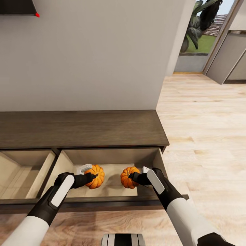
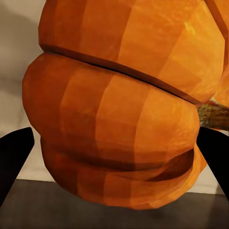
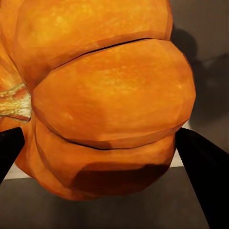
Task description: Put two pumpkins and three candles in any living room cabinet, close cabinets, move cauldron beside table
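Orange ribbed pumpkins [image 1: 95, 176] [image 1: 127, 177], dk-brown cabinet [image 1: 82, 128], tan drawer [image 1: 112, 186].

The pumpkins [image 1: 95, 176] [image 1: 127, 177] are looking smooth, ribbed and faintly glossy, their stems [image 3: 14, 102] rough and fibrous. The cabinet [image 1: 82, 128] is showing dark matt wood grain, its drawer [image 1: 112, 181] lined in pale smooth wood. The floor [image 1: 205, 130] is showing light satin planks.

The long dark-brown cabinet [image 1: 82, 128] stands against the grey wall on a pale plank floor [image 1: 205, 119], its top bare. 2 drawers are pulled open, tan inside: the left drawer [image 1: 24, 171] shows only its light lining, and the right drawer [image 1: 112, 164] has 2 orange pumpkins held above it by the grippers, the left pumpkin [image 1: 95, 176] well apart from the right pumpkin [image 1: 127, 177].
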Robot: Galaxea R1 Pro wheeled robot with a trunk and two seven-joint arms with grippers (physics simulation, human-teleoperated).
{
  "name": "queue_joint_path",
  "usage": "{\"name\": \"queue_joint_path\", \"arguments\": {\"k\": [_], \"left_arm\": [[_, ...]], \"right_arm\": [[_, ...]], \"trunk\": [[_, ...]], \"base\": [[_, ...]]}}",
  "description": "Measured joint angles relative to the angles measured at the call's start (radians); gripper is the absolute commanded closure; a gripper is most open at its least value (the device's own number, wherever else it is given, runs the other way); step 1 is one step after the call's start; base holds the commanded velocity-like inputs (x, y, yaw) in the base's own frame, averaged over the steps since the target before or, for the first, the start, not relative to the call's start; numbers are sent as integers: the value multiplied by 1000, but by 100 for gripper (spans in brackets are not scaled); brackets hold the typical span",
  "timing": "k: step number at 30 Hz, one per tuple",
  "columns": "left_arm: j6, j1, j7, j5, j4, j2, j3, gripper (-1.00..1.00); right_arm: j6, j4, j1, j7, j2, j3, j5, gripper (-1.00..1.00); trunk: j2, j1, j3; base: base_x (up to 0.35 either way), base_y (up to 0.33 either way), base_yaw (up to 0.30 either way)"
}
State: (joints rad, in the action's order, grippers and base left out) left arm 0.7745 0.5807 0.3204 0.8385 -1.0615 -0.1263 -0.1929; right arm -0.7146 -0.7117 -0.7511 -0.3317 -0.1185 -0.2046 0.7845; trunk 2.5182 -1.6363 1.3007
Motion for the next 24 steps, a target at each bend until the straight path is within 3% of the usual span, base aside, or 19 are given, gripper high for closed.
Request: {"name": "queue_joint_path", "arguments": {"k": [6, 13, 19, 24], "left_arm": [[1, 0, 0, -1, 0, 0, 0, 100], [-1, 0, 0, 0, 0, 0, 0, 100], [0, 0, -1, -1, 1, 0, 0, 100], [-1, 0, -1, 0, 1, 0, 1, 100]], "right_arm": [[0, 0, 0, 0, 0, 0, 0, 100], [1, 0, 0, 0, -1, 0, 1, 100], [0, 0, 0, 0, -2, 0, 0, 100], [1, 0, 0, 0, -2, 0, 1, 100]], "trunk": [[1, -3, 23], [1, -3, 23], [3, -5, 46], [3, -5, 46]], "base": [[0, 0, 0], [0, 0, 0], [0, 0, 0], [0, 0, 0]]}}
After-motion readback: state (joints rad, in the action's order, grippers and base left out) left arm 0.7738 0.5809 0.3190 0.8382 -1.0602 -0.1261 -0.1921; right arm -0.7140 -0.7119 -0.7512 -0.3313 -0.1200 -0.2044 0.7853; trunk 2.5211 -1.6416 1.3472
